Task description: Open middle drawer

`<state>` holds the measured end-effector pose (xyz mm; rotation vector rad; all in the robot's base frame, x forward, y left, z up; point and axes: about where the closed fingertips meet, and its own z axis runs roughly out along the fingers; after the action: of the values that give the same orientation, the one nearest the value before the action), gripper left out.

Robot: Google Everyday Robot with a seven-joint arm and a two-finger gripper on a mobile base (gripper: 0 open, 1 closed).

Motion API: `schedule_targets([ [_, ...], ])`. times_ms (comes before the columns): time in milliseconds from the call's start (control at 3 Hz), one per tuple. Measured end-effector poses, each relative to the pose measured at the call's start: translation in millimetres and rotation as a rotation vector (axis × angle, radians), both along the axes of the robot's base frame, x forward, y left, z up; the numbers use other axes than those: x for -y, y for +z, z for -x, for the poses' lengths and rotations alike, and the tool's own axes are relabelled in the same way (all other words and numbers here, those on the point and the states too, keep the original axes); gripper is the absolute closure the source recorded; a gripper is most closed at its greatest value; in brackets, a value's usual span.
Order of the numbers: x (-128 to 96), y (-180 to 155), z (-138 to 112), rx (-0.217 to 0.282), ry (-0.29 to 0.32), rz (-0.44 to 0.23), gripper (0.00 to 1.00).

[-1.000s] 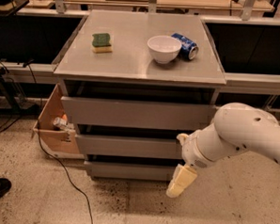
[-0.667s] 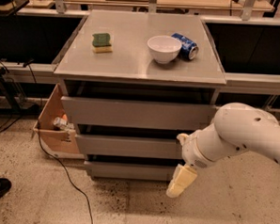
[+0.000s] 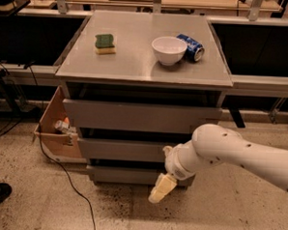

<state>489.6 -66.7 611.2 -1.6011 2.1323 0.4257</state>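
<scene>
Centrally under the bench [image 3: 136, 70], the middle drawer [image 3: 123, 149] shows its plain grey front between the taller top drawer [image 3: 139, 116] and the shorter bottom drawer [image 3: 121, 175]. Just below its right end hangs the tool [image 3: 162, 188], angled floorward; it is wide open. A sponge [image 3: 105, 43], bowl [image 3: 168, 49] and can [image 3: 191, 46] sit on the bench.

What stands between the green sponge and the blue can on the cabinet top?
In the camera view, the white bowl, close beside the can, apart from the sponge. The tool hangs low, before the bottom drawer.
</scene>
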Motion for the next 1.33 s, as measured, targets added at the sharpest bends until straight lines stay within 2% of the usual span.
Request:
schedule_targets([
  [667, -48, -88, -29, -0.049, -0.027, -0.071, 0.00],
  [1000, -48, -88, -29, -0.049, -0.027, -0.071, 0.00],
  [1333, -51, -98, -40, -0.041, -0.033, -0.080, 0.00],
])
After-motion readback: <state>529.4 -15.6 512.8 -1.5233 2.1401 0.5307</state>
